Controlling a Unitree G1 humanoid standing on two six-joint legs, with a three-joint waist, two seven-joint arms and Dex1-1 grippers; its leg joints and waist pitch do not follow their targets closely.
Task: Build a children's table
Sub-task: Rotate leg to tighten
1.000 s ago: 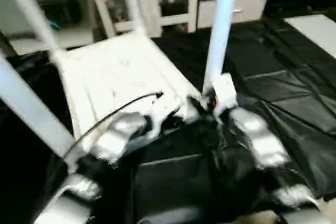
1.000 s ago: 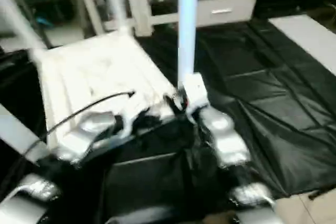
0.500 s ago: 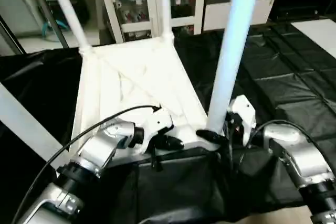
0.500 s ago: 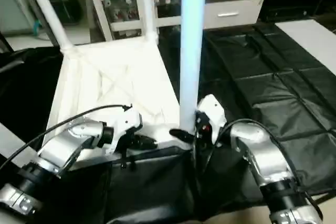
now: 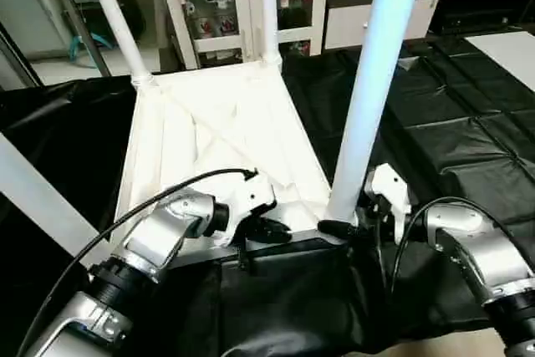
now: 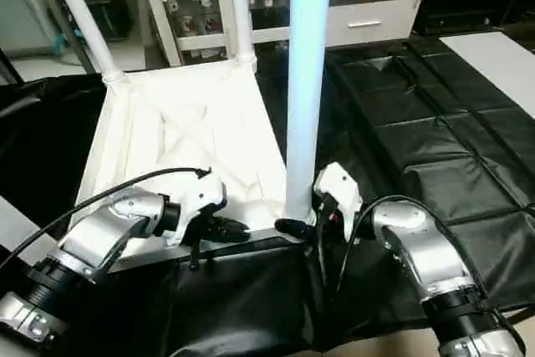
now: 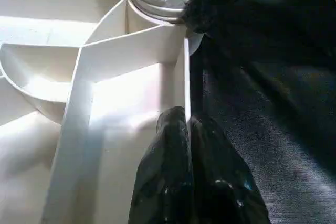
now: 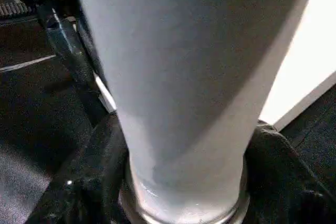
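I'm seeing the tabletop lying underside-up on the black sheet, legs standing up. Left gripper is clenched on its near rim. Right gripper is grasping the near-right leg at its socket, fingers either side.

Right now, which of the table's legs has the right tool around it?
The near-right leg, the one closest to the camera at the tabletop's near-right corner. The right tool straddles its base; the other legs stand untouched.
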